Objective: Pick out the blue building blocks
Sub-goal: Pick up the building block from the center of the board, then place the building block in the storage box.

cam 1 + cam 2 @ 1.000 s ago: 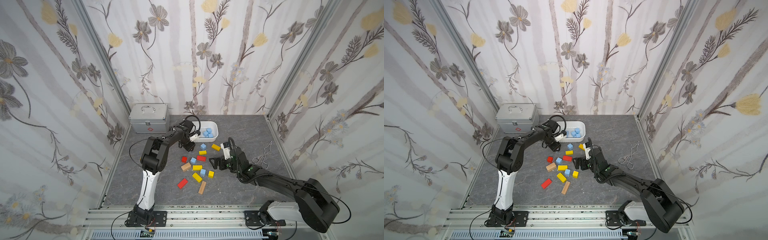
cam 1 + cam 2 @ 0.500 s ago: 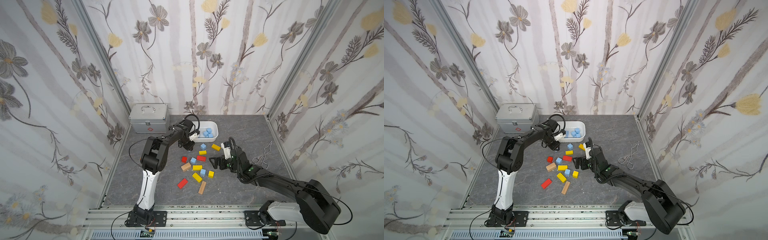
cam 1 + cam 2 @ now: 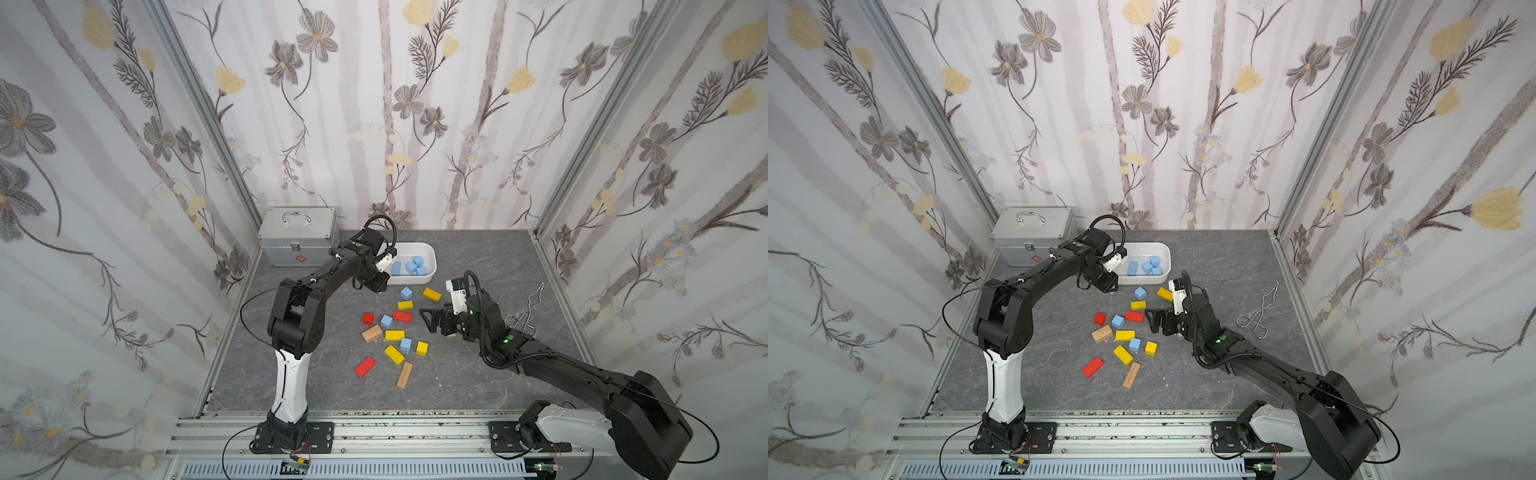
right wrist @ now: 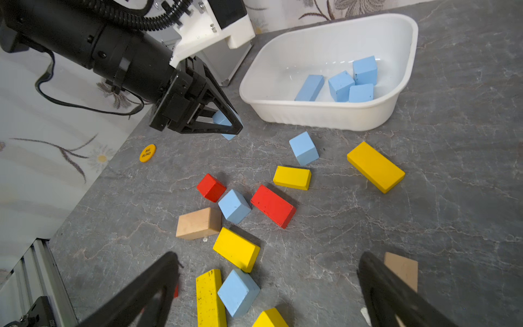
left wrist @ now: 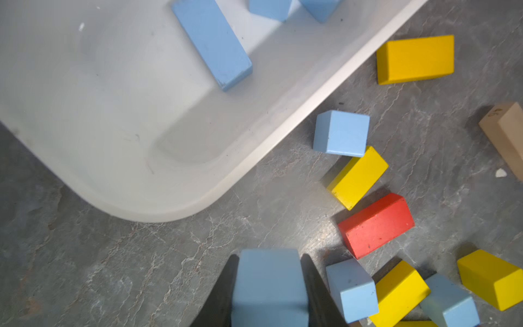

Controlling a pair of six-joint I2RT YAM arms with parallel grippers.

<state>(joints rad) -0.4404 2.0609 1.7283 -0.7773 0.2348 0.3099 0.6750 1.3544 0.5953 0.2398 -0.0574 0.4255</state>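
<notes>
Left wrist view: a light-blue cube (image 5: 270,286) is seen clamped between the two dark fingers of the left pincer (image 5: 268,257), which is closed on it just outside the rounded corner of a white tray (image 5: 283,130). Whether this cube is lifted clear of the grey surface (image 5: 113,269) cannot be told.

Inside the tray, a blue bar (image 4: 310,87) is laid flat beside three blue cubes (image 4: 341,85), which are bunched together. Three further blue pieces are left on the surface. A loose cube by the tray (image 4: 304,148) is tilted against nothing. A loose cube between the red blocks (image 4: 234,206) is set just beside a tan block (image 4: 198,223). A loose cube beside the yellow blocks (image 4: 238,291) is found closest to the right pincer (image 4: 268,254).

That right pincer is spread wide with nothing gripped, and is held over the scattered pieces. A yellow round token (image 4: 147,153) is seen near the surface's edge. In a top view, a metal case (image 3: 297,237) is placed in the back corner, and wire tongs (image 3: 528,309) are laid well apart from the blocks.
</notes>
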